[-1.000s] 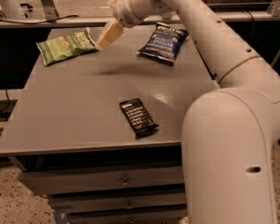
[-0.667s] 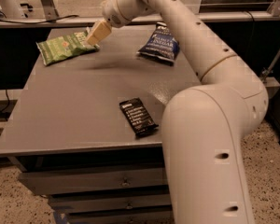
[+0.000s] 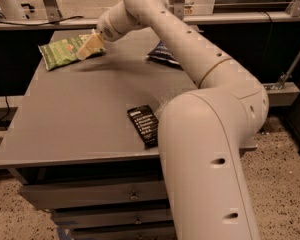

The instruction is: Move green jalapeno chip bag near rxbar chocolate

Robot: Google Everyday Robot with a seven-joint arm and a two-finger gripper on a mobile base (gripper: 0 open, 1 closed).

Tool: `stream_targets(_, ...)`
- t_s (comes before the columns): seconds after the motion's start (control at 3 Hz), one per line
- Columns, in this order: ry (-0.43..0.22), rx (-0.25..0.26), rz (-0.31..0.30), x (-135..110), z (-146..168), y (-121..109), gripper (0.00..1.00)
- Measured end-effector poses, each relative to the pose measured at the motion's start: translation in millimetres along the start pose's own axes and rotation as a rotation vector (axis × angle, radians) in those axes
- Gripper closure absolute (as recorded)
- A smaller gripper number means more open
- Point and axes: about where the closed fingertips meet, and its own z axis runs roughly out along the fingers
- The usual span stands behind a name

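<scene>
Arm (image 3: 205,84): fills the right half of the view, with its bulky near link in front, and reaches up and left over the table. Within the last second it has swung a little further leftward.
Table (image 3: 65,119): grey top with drawers beneath, carrying all three packets.
Green jalapeno chip bag (image 3: 57,53): lies flat at the far left corner, where it lay a second ago, well apart from the bar.
Dark blue chip bag (image 3: 160,54): on the far side, now mostly hidden behind the arm.
Rxbar chocolate (image 3: 144,125): lies flat near the front edge, just beside the arm's big link, unmoved.
Gripper (image 3: 89,46): has travelled from above the table's far middle to the green bag's right edge. It is now over that edge; whether it is touching it, and whether it is open or closed, cannot be told.
Meaning: the approach has reached the bag's edge in the view, but whether it is finished is unclear. The bag is not yet lifted, so the grasp, the carry toward the front and the release near the bar all remain.
</scene>
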Motion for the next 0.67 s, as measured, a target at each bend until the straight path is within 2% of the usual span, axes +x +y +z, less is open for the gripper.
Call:
stream_targets(0.33, 0.027, 0.009, 0.061, 20.3, 17.3, 2.3, 0.0)
stream_targets(0.67, 0.04, 0.031, 0.101, 35.0, 19.3, -3.5, 0.0)
